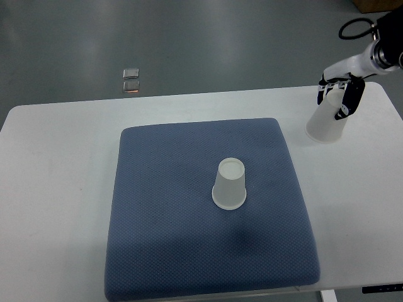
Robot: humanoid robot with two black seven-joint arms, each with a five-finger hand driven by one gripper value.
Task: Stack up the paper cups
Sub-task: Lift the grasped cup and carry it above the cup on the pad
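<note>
**Second cup in hand, stacking yet to come**

Top view: the right hand (340,95), upper right of the frame, grips an inverted paper cup (325,124) above the white table (56,163); the other cup (230,184) stands upside down mid-frame on the blue mat (157,220); next, I judge, carry the held cup left and lower it over that one.

So there's a white rectangular desk (56,189) with a dark blue textured fabric mat (164,245) lying on it. One translucent white paper cup (229,184) sits upside down near the middle of the mat. Over at the far right corner, the right robot hand (343,94) has its dark fingers wrapped around a second white paper cup (324,126), upside down and tilted, off the mat.
</note>
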